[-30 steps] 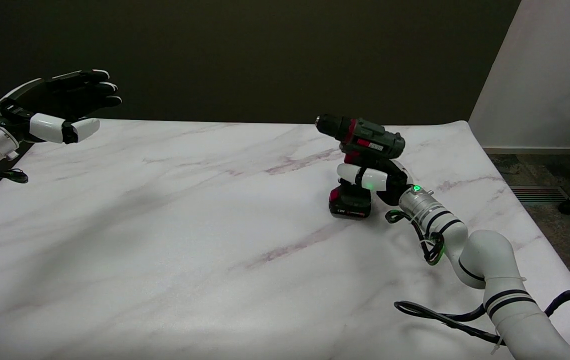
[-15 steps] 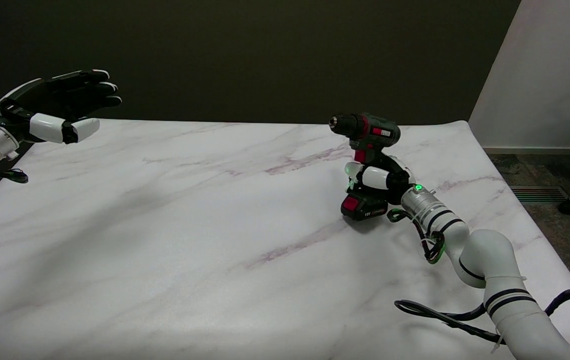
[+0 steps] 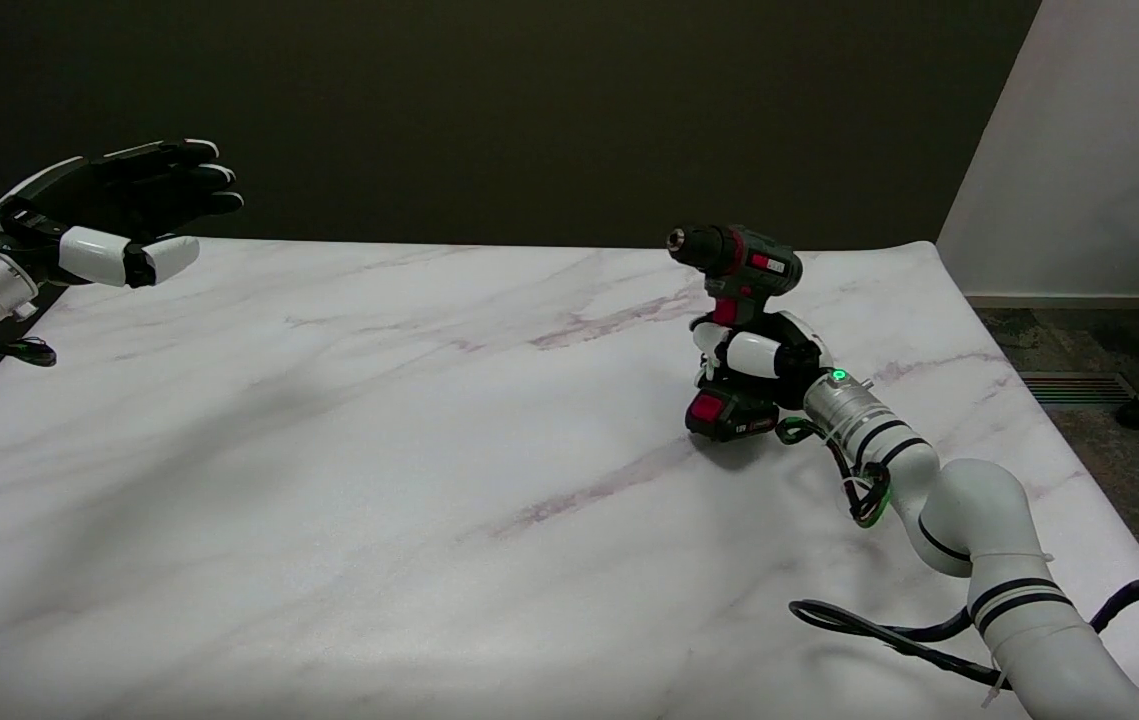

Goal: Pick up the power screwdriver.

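Observation:
The power screwdriver (image 3: 741,265) is dark green with red trim and a black-and-red battery base (image 3: 731,415). It stands upright at the right of the marble table (image 3: 329,450), its chuck pointing left. My right hand (image 3: 764,355) wraps around its handle between the body and the battery. The handle itself is hidden by the fingers. Whether the battery base touches the table or hangs just above it, I cannot tell.
The idle left hand (image 3: 119,215) hangs in the air at the upper left. Black cables (image 3: 889,635) trail on the table beside my right arm. The table's right edge runs close behind the arm, with floor and a chair leg beyond.
The screwdriver has turned in my right hand and shifted a little right. Its chuck now points more toward the camera.

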### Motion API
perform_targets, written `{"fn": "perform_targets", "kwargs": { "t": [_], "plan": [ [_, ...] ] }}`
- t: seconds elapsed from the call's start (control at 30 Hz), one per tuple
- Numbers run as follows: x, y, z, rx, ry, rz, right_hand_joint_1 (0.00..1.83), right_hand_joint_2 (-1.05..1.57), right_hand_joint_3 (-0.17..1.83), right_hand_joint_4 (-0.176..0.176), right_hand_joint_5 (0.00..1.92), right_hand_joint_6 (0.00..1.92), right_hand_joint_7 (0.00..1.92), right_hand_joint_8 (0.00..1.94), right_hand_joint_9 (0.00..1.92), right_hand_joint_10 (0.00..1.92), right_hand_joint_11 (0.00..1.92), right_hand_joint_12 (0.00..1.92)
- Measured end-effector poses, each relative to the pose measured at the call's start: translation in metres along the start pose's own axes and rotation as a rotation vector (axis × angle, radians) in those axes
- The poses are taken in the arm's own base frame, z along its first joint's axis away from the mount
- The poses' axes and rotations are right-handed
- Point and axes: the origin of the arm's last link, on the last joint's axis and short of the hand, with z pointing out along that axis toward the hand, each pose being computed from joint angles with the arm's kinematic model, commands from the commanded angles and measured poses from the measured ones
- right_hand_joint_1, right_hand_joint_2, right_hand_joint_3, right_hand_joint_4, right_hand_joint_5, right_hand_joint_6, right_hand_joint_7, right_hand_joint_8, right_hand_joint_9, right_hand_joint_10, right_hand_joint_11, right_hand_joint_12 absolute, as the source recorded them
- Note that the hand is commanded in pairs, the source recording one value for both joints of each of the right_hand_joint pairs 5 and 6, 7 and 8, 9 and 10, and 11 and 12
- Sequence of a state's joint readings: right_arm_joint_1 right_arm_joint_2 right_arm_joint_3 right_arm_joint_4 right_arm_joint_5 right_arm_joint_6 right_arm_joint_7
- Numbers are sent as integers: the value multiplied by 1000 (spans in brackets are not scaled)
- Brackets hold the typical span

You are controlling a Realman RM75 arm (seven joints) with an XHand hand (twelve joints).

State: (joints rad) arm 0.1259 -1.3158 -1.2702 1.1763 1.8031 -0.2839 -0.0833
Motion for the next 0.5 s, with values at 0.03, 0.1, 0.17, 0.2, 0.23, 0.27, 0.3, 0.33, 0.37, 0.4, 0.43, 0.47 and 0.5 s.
{"fn": "perform_targets", "kwargs": {
  "t": [0.03,0.1,0.17,0.2,0.23,0.27,0.3,0.33,0.37,0.4,0.43,0.47,0.5],
  "plan": [
    [0,0,0,0,1,1,1131,1396,636,84,1163,1163,1920,1920,1920,1920,1720,1720],
    [1,0,0,1,2,1,1171,1294,638,176,1267,1267,1920,1920,1920,1920,1770,1770],
    [1,-1,0,2,3,1,1170,1237,649,173,1343,1343,1920,1920,1920,1920,1793,1793],
    [1,-1,0,2,4,2,1157,1222,649,176,1356,1356,1920,1920,1920,1920,1798,1798],
    [1,-1,0,3,4,2,1160,1213,647,176,1367,1367,1920,1920,1920,1920,1804,1804],
    [1,-1,0,3,5,2,1161,1214,646,176,1374,1374,1920,1920,1920,1920,1809,1809],
    [1,-1,-1,3,5,2,1161,1215,646,176,1376,1376,1920,1920,1920,1920,1812,1812],
    [1,-1,-1,4,6,3,1162,1211,647,176,1380,1380,1920,1920,1920,1920,1816,1816],
    [2,-1,-1,4,6,3,1165,1201,652,176,1392,1392,1920,1920,1920,1920,1826,1826],
    [2,-1,-1,4,6,4,1168,1183,655,176,1399,1399,1920,1920,1920,1920,1838,1838],
    [2,-1,-1,4,7,5,1172,1153,661,176,1406,1406,1920,1920,1920,1920,1847,1847],
    [2,-1,-1,5,7,5,1163,1050,696,176,1420,1420,1920,1920,1920,1920,1860,1860],
    [2,-1,-1,5,8,6,1166,882,760,176,1441,1441,1920,1920,1920,1920,1872,1872]
  ]
}}
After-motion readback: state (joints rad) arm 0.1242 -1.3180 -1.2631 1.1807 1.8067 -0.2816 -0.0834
